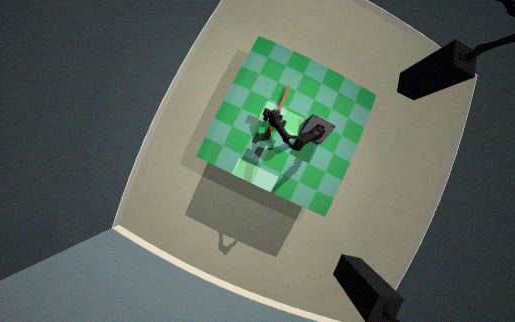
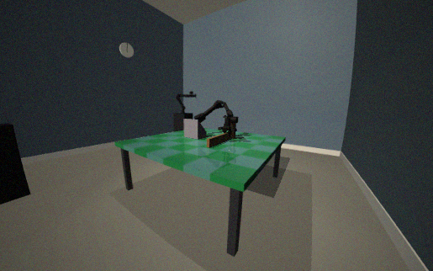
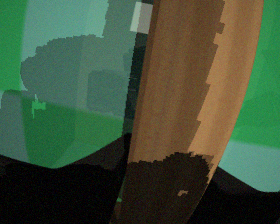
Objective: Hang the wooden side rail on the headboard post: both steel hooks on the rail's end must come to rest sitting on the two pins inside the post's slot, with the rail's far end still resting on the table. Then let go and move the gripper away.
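Gripper [image 1: 270,131] [image 2: 232,135]'s clamped on the rail [image 1: 284,98] [image 2: 217,140] [image 3: 191,90], mid-frame up top. I'd ease it down slowly, both hooks over the pins, before letting go.

the claw [image 1: 271,116] grips the orange rail [image 1: 284,98] above the checkered table [image 1: 356,102].
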Action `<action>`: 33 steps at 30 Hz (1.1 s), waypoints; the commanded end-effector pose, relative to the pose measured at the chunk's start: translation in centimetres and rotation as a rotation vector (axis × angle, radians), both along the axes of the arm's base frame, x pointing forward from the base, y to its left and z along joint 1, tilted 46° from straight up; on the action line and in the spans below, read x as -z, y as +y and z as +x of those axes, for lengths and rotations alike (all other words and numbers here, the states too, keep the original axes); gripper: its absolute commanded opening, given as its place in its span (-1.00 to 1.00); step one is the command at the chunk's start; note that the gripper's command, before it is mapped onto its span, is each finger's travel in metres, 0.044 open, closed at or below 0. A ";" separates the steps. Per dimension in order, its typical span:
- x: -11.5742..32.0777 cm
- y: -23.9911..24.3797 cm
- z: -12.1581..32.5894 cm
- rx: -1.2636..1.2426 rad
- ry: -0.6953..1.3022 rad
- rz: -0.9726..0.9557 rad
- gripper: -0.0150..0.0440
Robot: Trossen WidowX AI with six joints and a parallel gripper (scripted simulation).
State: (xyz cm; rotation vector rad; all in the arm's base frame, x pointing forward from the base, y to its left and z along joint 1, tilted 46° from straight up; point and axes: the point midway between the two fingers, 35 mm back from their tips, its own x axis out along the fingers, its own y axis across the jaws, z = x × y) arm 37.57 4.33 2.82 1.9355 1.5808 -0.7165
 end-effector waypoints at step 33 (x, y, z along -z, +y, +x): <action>-0.6 -0.9 0.0 0.011 -0.003 -0.001 -0.49</action>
